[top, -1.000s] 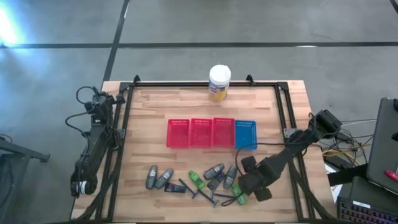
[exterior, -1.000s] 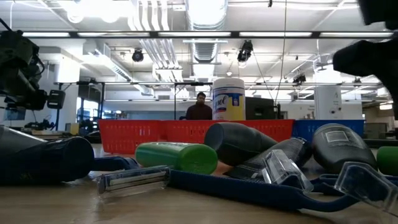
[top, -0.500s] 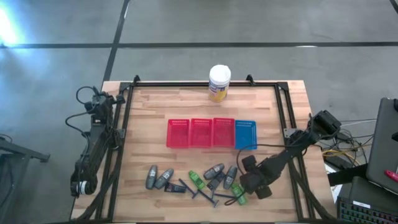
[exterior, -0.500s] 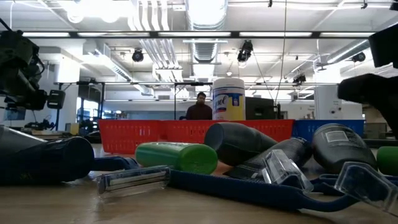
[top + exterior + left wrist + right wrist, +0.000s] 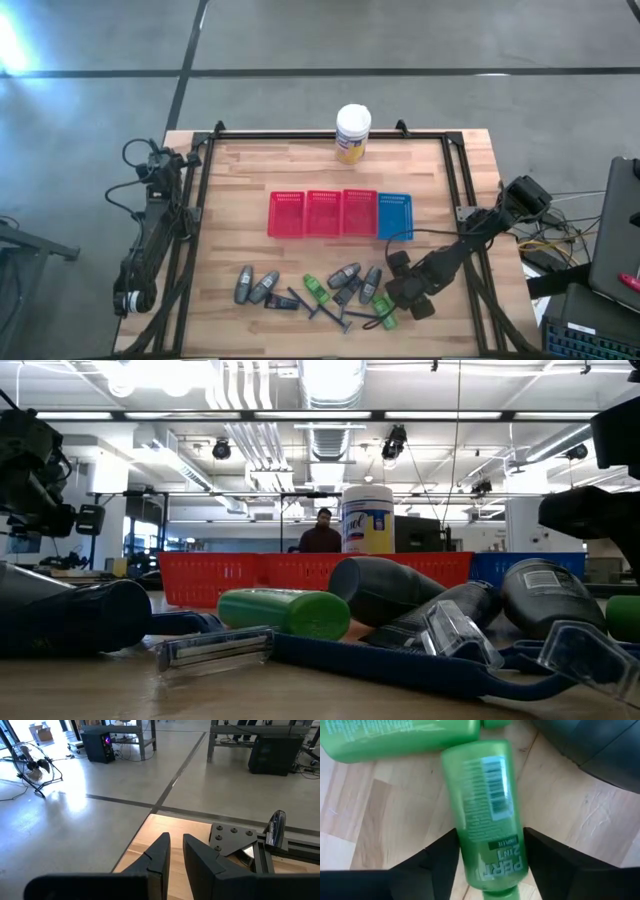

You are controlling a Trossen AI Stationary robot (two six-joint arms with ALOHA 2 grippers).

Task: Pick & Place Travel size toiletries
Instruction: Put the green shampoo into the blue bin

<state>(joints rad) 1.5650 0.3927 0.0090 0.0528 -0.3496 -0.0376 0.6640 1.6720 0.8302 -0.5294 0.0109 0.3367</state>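
Observation:
The toiletries lie in a loose row near the table's near edge: grey tubes (image 5: 255, 287), green tubes (image 5: 316, 290), dark packets (image 5: 282, 302) and blue razors (image 5: 330, 313). My right gripper (image 5: 402, 297) is open and low over the right end of the row. Its fingers stand on either side of a green tube (image 5: 487, 805), which lies flat on the wood. A second green tube (image 5: 405, 740) and a grey tube (image 5: 590, 745) lie just beyond it. My left gripper (image 5: 172, 160) is parked, slightly open, at the table's left edge. My right gripper's fingers (image 5: 442, 857) come down from above and lie close along the green tube's two long sides (image 5: 470, 845), near its cap end. The tube lies flat on the table. Whether the fingers touch it, I cannot tell.
Three red mesh baskets (image 5: 320, 213) and a blue one (image 5: 395, 215) stand in a row mid-table. A white-lidded yellow canister (image 5: 352, 133) stands at the far edge. A black frame (image 5: 460, 180) runs along the table's sides. A person (image 5: 321, 532) shows in the room behind.
My right gripper has come down toward the green tube at the row's right end and shifted slightly toward the table's left edge. The toiletries lie as before.

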